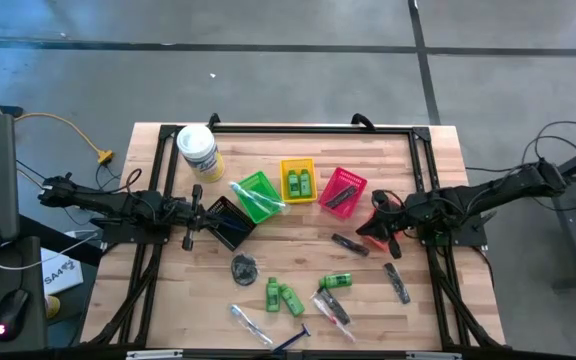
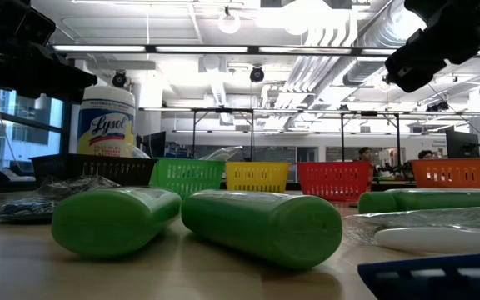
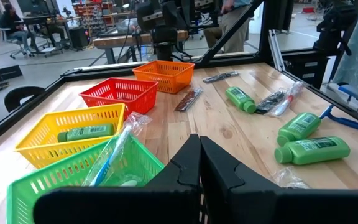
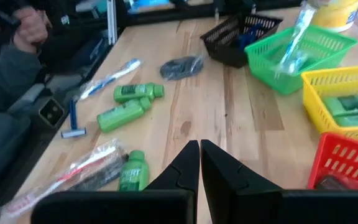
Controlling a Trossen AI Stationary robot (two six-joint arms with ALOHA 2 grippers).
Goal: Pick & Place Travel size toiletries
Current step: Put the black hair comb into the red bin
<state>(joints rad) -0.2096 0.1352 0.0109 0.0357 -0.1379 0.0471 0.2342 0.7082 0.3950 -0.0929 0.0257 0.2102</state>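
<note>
1. The high view looks straight down from far above, taking in the whole worktop (image 1: pixel 298 250) and both arms.
2. The low view sits at worktop height, very near two lying green bottles (image 2: pixel 261 225), facing level across to the row of baskets (image 2: pixel 257 177) and the room behind.
3. The left wrist view looks over the left end effector (image 3: pixel 199 180) across the worktop towards the other arm.
4. The right wrist view looks past the right end effector (image 4: pixel 199 177) the opposite way; both wrist views share the baskets and the scattered bottles.
</note>
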